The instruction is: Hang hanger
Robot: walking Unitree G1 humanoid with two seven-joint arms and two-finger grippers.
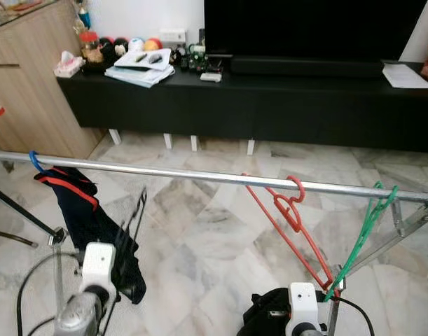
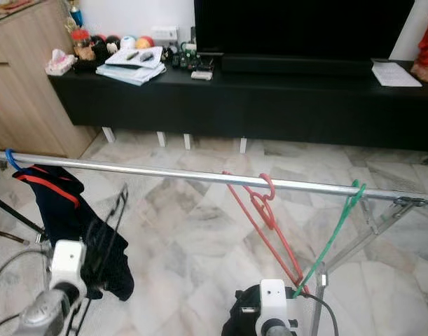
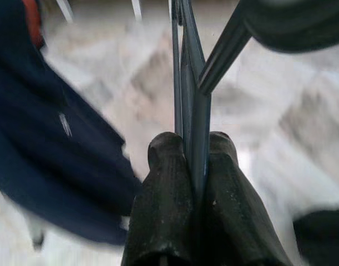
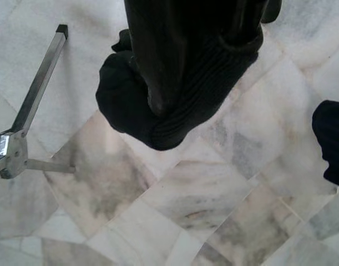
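The left gripper [image 3: 194, 166] pinches a dark hanger [image 1: 133, 213] (blurred) below the rail [image 1: 199, 175], ready to lift it on, while the right gripper [image 4: 180, 72] grasps black cloth [image 4: 130, 105].

Red hanger [image 2: 264, 210] and green hanger [image 2: 334, 234] on the metal rail [image 2: 164, 173], dark garment [image 2: 66, 224] at left.
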